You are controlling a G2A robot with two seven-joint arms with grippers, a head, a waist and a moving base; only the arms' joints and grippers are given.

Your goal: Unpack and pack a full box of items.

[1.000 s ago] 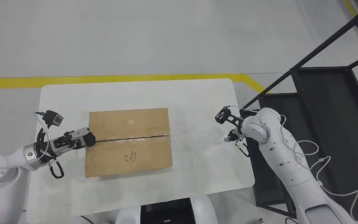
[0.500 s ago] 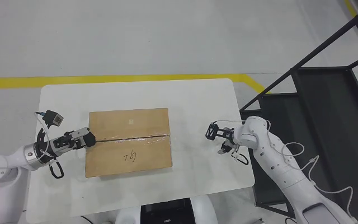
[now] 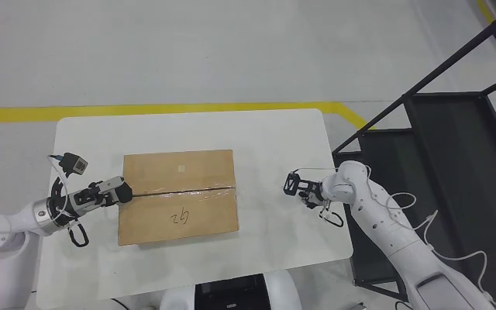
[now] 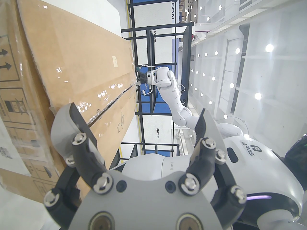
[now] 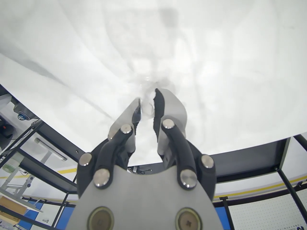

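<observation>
— What takes up the most room?
— The white counter [image 3: 271, 139]. The closed cardboard box [image 3: 180, 198] lies flat at its middle, with shiny tape along its seam [image 3: 182, 191].
— And the arms?
— At the box's 9 o'clock edge, the left pincer [image 3: 123, 191] is spread wide by the seam. At 3 o'clock, well apart from the box, the right pincer [image 5: 147, 96] is pinching a small clear scrap [image 5: 146, 108].
</observation>
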